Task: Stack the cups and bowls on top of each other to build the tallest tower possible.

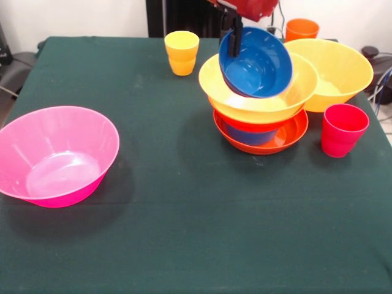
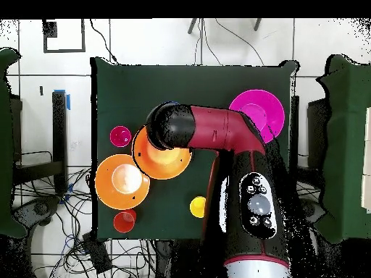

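Observation:
My gripper [image 1: 235, 44] comes down from the top edge and is shut on the far rim of a small blue bowl [image 1: 257, 64], which hangs tilted above the tower. The tower [image 1: 260, 116] is a large orange-yellow bowl [image 1: 245, 104] over a red-orange bowl, a second blue bowl [image 1: 248, 135] and a shallow red-orange bowl [image 1: 288, 138] at the bottom. In the overhead view my arm [image 2: 210, 130] covers the gripper and part of the tower [image 2: 161, 163].
A large pink bowl [image 1: 55, 153] [image 2: 261, 105] stands alone at the front left. A second orange-yellow bowl [image 1: 337, 70] [image 2: 122, 181] touches the tower's right side. A red-pink cup [image 1: 343, 130], a yellow cup [image 1: 182, 52] and an orange cup [image 1: 301, 29] stand around it.

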